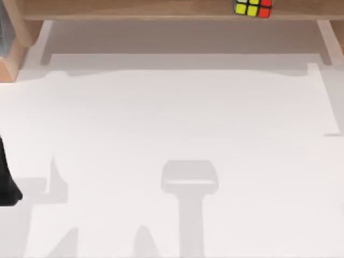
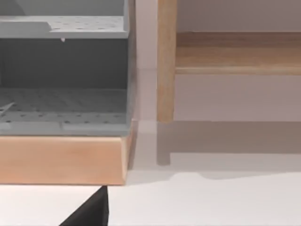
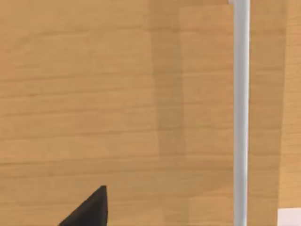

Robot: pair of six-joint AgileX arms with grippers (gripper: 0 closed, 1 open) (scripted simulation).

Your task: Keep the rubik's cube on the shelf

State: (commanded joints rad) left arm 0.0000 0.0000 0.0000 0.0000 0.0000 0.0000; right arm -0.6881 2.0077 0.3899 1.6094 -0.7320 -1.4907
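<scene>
The cube [image 1: 253, 7] already sits on the shelf [image 1: 134, 9], toward the table's [image 1: 172, 140] right side at the far edge, so the placing looks done. The left arm [image 1: 7, 183] is parked at the table's left edge, well apart from the cube; the right arm, judging by the wood close before its wrist camera, is probably nearer. Neither claw's opening can be told.

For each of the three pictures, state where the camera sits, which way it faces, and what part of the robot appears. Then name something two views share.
Top view: above the table, looking down; rubik's cube on the shelf; dark left arm at the left edge.
Left wrist view: low, facing a shelf post and a grey rack; dark fingertip.
Right wrist view: close on wood grain; dark fingertip.
Shared: shelf in top and left wrist views.
</scene>
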